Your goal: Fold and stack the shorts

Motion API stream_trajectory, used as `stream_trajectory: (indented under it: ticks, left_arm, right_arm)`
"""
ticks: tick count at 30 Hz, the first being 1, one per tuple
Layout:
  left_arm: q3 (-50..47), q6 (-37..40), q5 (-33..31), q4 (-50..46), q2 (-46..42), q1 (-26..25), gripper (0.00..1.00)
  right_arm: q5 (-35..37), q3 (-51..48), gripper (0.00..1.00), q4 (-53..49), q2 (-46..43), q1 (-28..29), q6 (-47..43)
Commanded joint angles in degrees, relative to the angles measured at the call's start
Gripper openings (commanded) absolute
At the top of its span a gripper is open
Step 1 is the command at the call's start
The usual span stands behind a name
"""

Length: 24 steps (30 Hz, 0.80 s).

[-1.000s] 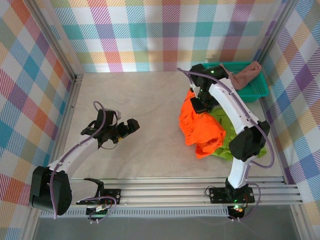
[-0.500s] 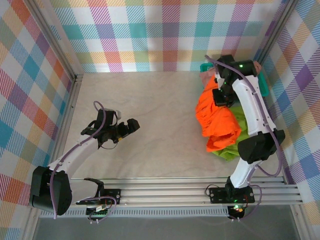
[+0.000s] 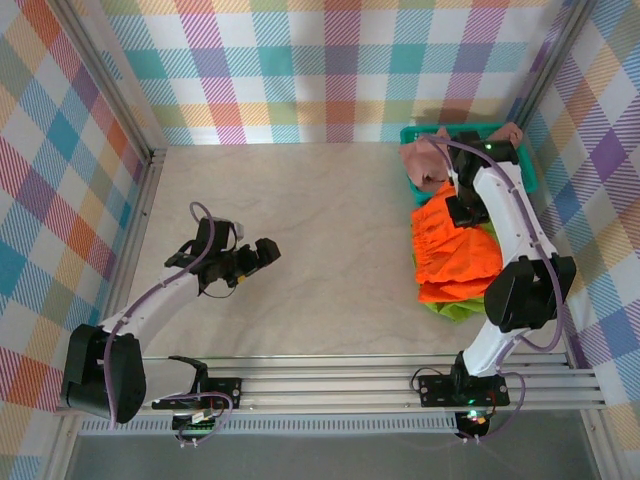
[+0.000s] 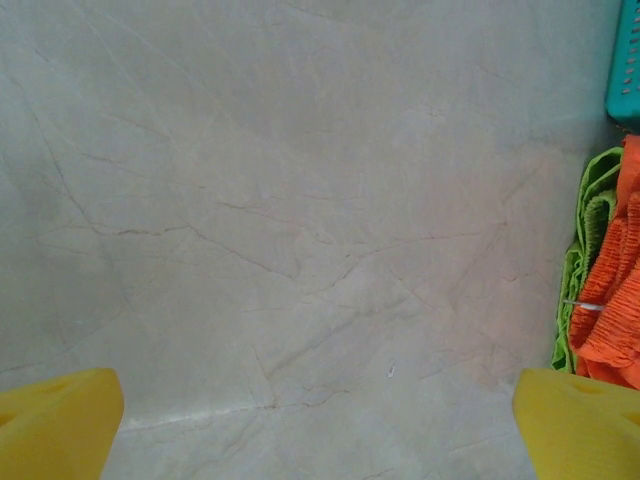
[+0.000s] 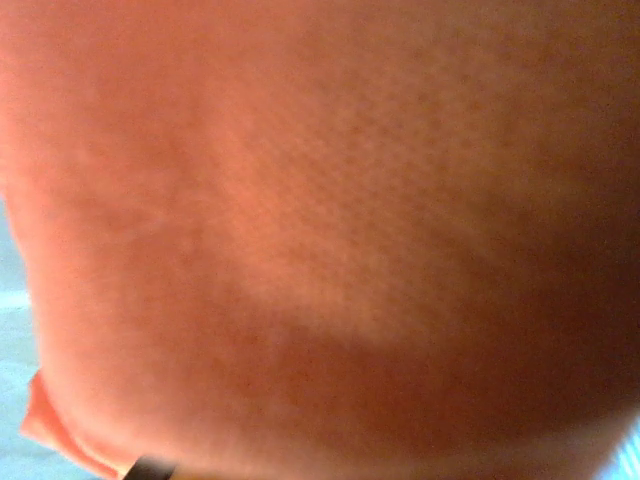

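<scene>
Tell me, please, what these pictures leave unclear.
Lime green shorts: top view, mostly under the orange shorts; left wrist view, cut by the right edge.
Pink shorts: top view, partly behind the right arm.
Right gripper: fingertips under its own wrist; wrist view blurred by orange fabric.

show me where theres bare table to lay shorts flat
Widest bare patch: the table's middle, between the left tool and the orange shorts, back to the wall. The strip along the near rail is free too. Crowded on the right: orange shorts over lime green shorts, teal basket with pink shorts behind.
</scene>
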Motion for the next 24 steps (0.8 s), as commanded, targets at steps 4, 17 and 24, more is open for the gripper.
stream_trajectory:
  ticks: [4, 17, 24]
  left_arm:
    - [0.56, -0.08, 1.2, 1.37, 1.17, 0.02, 1.0]
    - [0.21, -0.16, 0.92, 1.42, 1.17, 0.02, 1.0]
    - [-0.08, -0.95, 0.99, 3.93, 1.64, 0.02, 1.0]
  right_arm:
    - [9.86, -3.09, 0.14, 5.02, 1.42, -1.13, -3.72]
    - [20.96, 1.48, 0.84, 3.75, 3.85, -5.92, 3.08]
    - [-30.68, -3.88, 1.0, 11.76, -8.37, -5.88, 11.26]
